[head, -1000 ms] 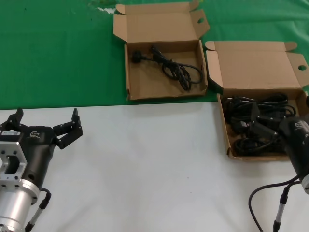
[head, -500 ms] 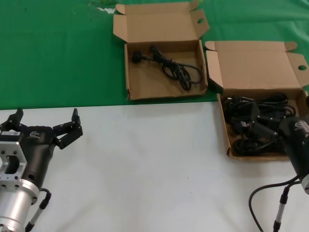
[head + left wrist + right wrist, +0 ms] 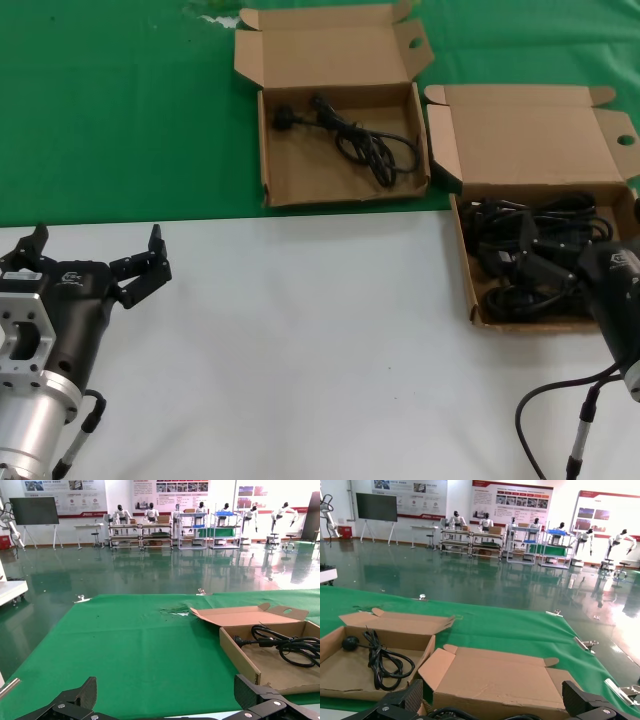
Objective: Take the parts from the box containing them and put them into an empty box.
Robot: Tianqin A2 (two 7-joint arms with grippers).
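Observation:
The box containing the parts [image 3: 470,270] lies at the right, its flat lid [image 3: 530,140] open; it holds a heap of black power cords [image 3: 560,225]. My right gripper [image 3: 545,262] hangs low over this heap, jaws open and wide apart, empty. In the right wrist view its fingertips [image 3: 412,695] flank the lid [image 3: 505,675], with cords [image 3: 450,713] just below. The other box [image 3: 300,185], with a tuck-strip lid [image 3: 320,50], holds one coiled cord [image 3: 365,145]. My left gripper [image 3: 97,245] hangs open and empty at the left above the white table.
The boxes lie on a green cloth [image 3: 120,110]; the right box overlaps the white table top [image 3: 300,340]. The left wrist view shows the far box [image 3: 240,655] with its cord [image 3: 285,645]. A cable [image 3: 545,400] loops under my right arm.

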